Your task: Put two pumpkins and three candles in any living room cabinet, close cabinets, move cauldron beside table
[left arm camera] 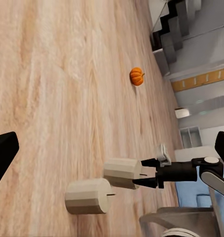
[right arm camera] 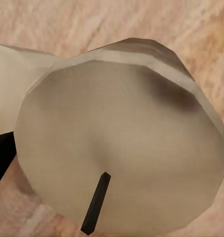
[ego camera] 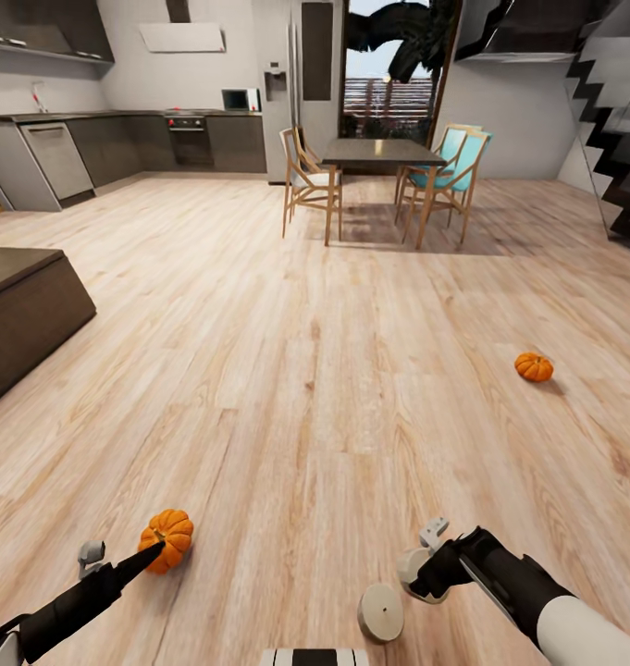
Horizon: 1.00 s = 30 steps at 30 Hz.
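Observation:
One orange pumpkin [ego camera: 167, 538] lies on the wood floor right at the tip of my left gripper [ego camera: 152, 553], whose fingers [left arm camera: 2, 154] stand wide open. A second pumpkin [ego camera: 534, 367] [left arm camera: 136, 76] sits farther off to the right. Two cream candles stand close together in front of me. My right gripper [ego camera: 418, 566] [left arm camera: 147, 174] is shut on the top of one candle [ego camera: 409, 564] [left arm camera: 123, 173] [right arm camera: 122, 148]. The other candle [ego camera: 381, 612] [left arm camera: 87, 196] [right arm camera: 13, 89] stands free beside it. The cabinet, the cauldron and the table are out of view.
A dark-topped dining table [ego camera: 379, 153] with wooden and teal chairs stands far ahead. A dark brown block of furniture [ego camera: 28, 310] is at the left. Kitchen counters [ego camera: 120, 139] line the back left, and a staircase [ego camera: 620, 139] rises at the right. Open floor lies between.

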Tool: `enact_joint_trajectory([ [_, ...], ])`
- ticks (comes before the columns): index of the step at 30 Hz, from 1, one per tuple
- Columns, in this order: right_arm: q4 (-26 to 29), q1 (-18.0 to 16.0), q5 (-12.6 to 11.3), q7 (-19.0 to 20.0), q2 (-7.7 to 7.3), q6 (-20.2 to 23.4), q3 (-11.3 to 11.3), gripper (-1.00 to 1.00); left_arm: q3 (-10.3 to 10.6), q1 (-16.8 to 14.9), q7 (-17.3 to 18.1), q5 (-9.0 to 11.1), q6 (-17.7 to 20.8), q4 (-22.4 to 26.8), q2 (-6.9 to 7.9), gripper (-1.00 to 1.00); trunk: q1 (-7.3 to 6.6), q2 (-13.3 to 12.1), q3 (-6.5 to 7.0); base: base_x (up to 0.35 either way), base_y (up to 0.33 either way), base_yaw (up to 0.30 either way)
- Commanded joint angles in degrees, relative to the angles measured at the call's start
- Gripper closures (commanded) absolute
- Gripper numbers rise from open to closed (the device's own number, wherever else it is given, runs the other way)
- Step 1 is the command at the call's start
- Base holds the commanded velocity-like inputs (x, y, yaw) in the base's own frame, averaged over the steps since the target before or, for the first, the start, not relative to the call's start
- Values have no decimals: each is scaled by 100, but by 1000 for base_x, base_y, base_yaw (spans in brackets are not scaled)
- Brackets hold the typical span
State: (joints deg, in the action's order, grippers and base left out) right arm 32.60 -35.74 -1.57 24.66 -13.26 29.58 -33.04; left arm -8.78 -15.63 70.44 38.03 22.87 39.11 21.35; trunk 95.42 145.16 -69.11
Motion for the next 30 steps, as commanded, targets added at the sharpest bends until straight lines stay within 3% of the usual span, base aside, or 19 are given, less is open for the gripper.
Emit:
enact_joint_trajectory([
  [1, 14, -3, -40, 7, -11, 34, -23, 100, 0, -2, 14, 20, 60, 0, 1, -100, -3, 0, 18, 0, 0, 0],
  [5, 56, -3, -93, 121, -35, 31, 8, 100, 0, -2, 14, 20, 60, 0, 1, -100, -14, -5, 107, 0, 0, 0],
  [10, 92, -3, -91, 1028, -108, 81, 91, 100, 0, -2, 14, 20, 60, 0, 1, -100, -27, -12, 217, 0, 0, 0],
  [11, 100, -3, -87, 1311, -188, 96, 119, 100, 0, -2, 14, 20, 60, 0, 1, -100, -29, -13, 240, 0, 0, 0],
  [13, 182, -3, -91, 1780, -479, 147, 172, 100, 0, -2, 14, 20, 60, 0, 1, -100, -34, -16, 284, 0, 0, 0],
  [14, 583, -3, -109, 2276, -894, 330, 383, 100, 0, -2, 14, 20, 60, 0, 1, -100, -37, -17, 306, 0, 0, 0],
  [18, 1254, -3, -100, 3052, -1364, 632, 943, 100, 0, -2, 14, 20, 60, 0, 1, -100, -47, -23, 395, 0, 0, 0],
  [19, 1521, -3, -95, 3541, -1701, 729, 1262, 100, 0, -2, 14, 20, 60, 0, 1, -100, -50, -24, 417, 0, 0, 0],
  [23, 1859, -3, -97, 4809, -2608, 821, 2182, 100, 2, -2, 19, 22, 60, 0, -4, -100, -60, -29, 505, 0, 0, 0],
  [24, 1876, -3, -97, 4950, -2708, 824, 2306, 100, 4, -2, 20, 24, 60, 0, -5, -100, -63, -31, 528, 0, 0, 0],
  [26, 1917, -3, -101, 5400, -3072, 821, 2759, 100, 6, -2, 22, 27, 60, 0, -7, -100, -68, -33, 572, 0, 0, 0],
  [30, 1938, -3, -142, 5675, -3554, 798, 3196, 100, 8, -2, 22, 26, 66, 0, -8, -100, -78, -39, 660, 0, 0, 0],
])
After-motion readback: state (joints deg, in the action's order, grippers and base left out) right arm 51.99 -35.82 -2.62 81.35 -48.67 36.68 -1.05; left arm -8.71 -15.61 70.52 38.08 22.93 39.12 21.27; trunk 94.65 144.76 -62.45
